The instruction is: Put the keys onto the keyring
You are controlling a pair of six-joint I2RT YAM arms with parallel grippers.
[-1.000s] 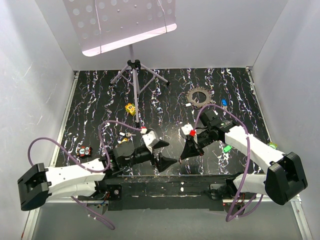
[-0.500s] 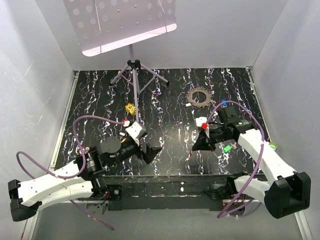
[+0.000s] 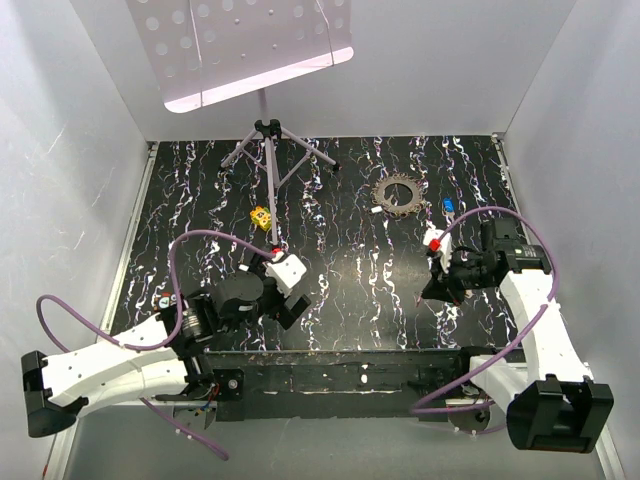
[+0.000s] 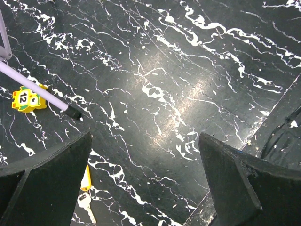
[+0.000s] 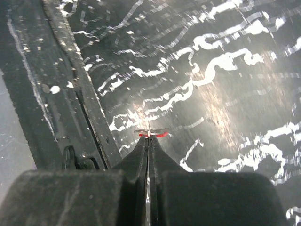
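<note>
My right gripper (image 5: pixel 148 141) clamps the red key (image 5: pixel 151 133) by its edge; a twist may drop it. My left gripper (image 4: pixel 145 141), fingers apart, hangs empty near the yellow block (image 4: pixel 28 100).

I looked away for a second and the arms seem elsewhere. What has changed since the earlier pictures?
The two arms drew apart from the middle: the left gripper pulled back leftward, jaws wide open and empty; the right gripper swung rightward, staying shut on what looks like a small red-headed key. The yellow numbered block, silver toothed sprocket and blue-headed key stayed put.
</note>
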